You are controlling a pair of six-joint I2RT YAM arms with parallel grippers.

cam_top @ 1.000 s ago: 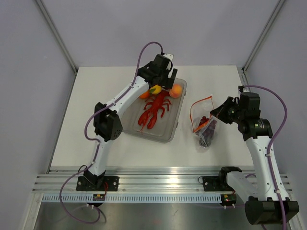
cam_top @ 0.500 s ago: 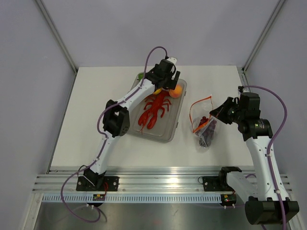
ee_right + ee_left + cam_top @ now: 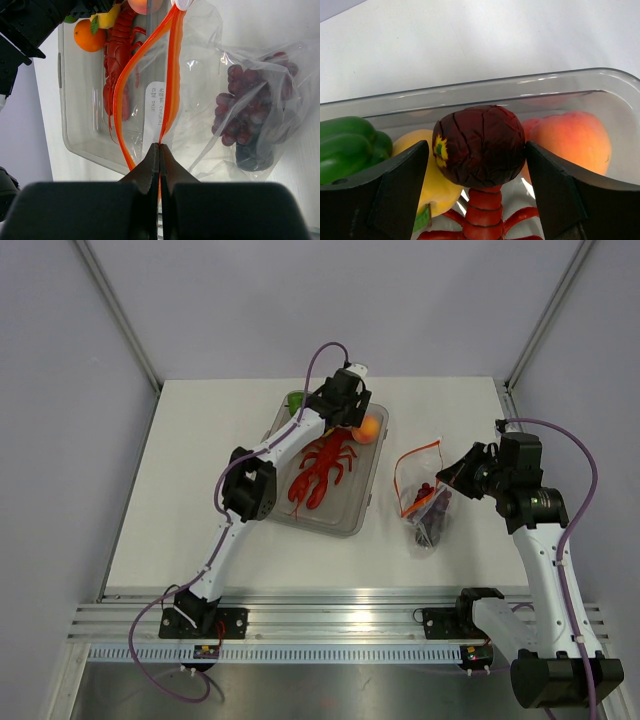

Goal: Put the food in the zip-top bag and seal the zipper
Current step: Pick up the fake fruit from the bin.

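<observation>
dark plum: far end of tray, beside peach. left gripper: newly arrived over it, jaws wide, narrowing on both flanks; hold not certain. zip-top bag: right of tray, grapes inside, mouth pinched shut-jawed by right gripper, awaiting plum.

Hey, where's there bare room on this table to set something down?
Bare table left of the tray, and a strip along the near edge. A narrow gap runs between tray and zip-top bag. Crowded: the tray's far end, fruit packed round the left tool.
</observation>
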